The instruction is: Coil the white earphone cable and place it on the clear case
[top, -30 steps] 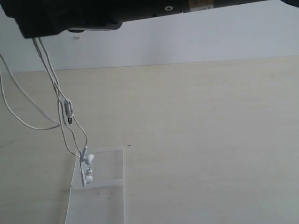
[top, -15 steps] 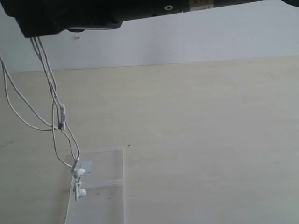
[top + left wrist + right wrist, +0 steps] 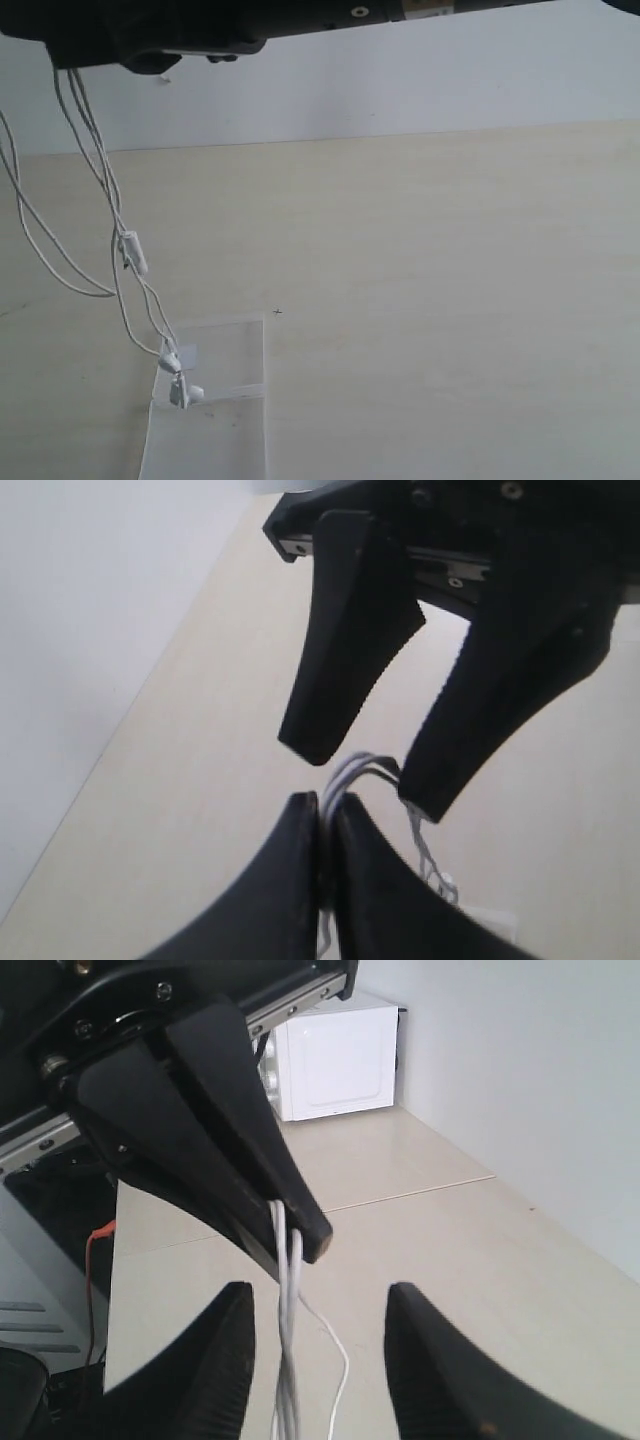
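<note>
Earbuds over clear case, left end effector pinching white earphone cable (dangling), right end effector parted.

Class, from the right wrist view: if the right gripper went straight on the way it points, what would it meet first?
Likely the white earphone cable hanging between its fingers, then the left gripper pinching it just beyond; depth is unclear.
</note>
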Controlling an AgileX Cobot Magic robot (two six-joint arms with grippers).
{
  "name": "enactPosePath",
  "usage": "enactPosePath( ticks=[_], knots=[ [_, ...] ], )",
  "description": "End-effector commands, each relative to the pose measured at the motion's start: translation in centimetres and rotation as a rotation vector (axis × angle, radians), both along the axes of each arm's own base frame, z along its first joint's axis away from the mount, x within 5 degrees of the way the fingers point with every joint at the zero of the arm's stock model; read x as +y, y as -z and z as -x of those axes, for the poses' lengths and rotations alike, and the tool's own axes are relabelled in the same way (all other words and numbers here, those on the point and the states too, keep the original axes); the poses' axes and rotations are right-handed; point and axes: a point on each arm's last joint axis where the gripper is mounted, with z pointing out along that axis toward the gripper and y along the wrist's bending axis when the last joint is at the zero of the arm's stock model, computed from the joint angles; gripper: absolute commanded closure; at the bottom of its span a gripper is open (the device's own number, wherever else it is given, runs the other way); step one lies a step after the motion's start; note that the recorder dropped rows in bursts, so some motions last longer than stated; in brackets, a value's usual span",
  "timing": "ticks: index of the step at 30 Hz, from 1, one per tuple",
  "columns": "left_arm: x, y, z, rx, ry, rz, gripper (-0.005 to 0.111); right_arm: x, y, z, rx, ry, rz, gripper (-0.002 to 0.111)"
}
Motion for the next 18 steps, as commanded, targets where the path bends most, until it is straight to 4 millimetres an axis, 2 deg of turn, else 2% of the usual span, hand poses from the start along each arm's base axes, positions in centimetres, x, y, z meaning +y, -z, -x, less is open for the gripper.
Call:
enactPosePath(
  ticks=[1, 13, 18],
  knots=[
    [-0.1, -0.3, 0.5, -0.02, 0.005, 0.016, 0.107, -0.1, 0.2, -0.3, 0.024, 0.022, -0.004, 0.066],
    [-0.1, -0.4, 0.5, -0.032, -0.002, 0.018, 0.107, -0.1, 1.8, 0.1, 0.071, -0.011, 0.033, 0.066],
    [-0.1, -0.5, 0.5, -0.04, -0.01, 0.021, 0.107, 0.5, 2.9, -0.1, 0.119, -0.041, 0.055, 0.066]
  ],
)
